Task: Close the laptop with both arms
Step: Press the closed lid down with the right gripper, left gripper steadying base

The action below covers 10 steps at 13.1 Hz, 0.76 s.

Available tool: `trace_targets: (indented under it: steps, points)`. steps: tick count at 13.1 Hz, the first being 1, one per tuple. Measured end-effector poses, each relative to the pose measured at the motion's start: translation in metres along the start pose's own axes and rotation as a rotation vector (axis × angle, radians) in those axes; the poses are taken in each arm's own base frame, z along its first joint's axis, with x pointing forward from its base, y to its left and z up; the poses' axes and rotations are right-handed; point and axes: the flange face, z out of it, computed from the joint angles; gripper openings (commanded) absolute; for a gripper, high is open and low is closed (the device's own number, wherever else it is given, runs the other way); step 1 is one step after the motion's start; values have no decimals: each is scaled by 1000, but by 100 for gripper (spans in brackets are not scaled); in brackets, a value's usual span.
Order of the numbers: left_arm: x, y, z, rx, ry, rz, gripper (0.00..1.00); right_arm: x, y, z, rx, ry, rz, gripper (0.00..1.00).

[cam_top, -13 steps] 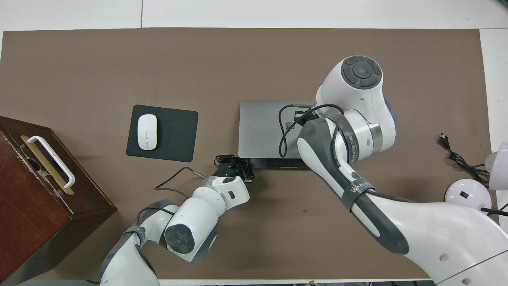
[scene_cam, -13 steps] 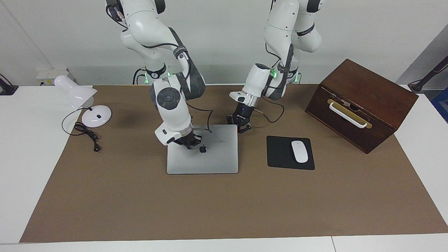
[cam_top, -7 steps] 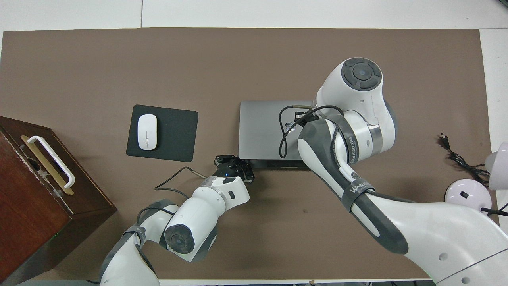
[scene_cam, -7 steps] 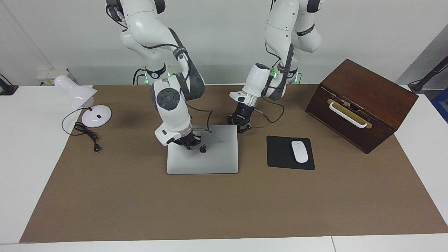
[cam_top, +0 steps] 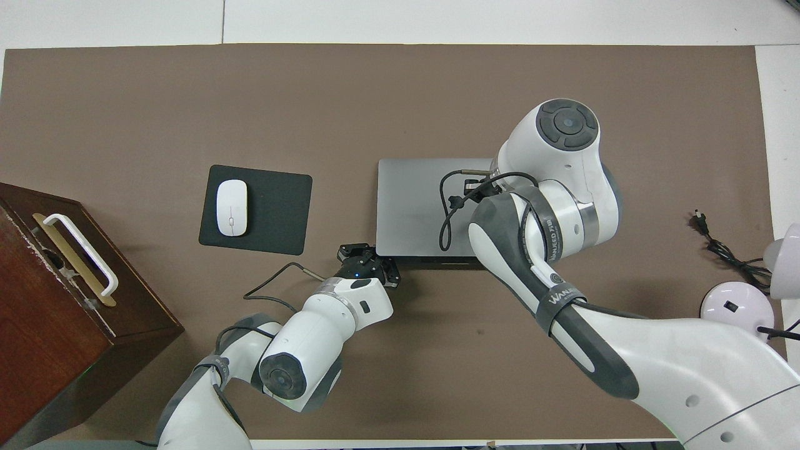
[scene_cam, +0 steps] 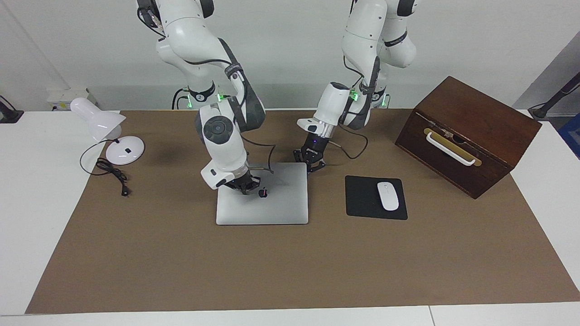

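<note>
Silver-grey metal laptop point(scene_cam: 272, 203): lid nearly flat, under right gripper point(scene_cam: 247, 186), left gripper point(scene_cam: 311, 159) at its corner; finger states unreadable. Rigid, smooth, likely slippery; press lid flat, not pinch.

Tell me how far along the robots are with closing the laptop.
Nearly done. The laptop lies almost flat, with only a thin dark strip showing at its edge nearest the robots. The right gripper is on the lid beside the logo; the left gripper is at the corner nearest the robots. Left: pressing it fully shut and pulling both arms away.
</note>
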Motion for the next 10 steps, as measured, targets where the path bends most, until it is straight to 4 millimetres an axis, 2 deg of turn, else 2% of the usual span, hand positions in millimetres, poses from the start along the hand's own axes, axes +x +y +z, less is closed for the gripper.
trace_targets:
  steps: [10]
  points:
    - [0,0,0,0,1,0,0,-1,1,6,3,7,0,0]
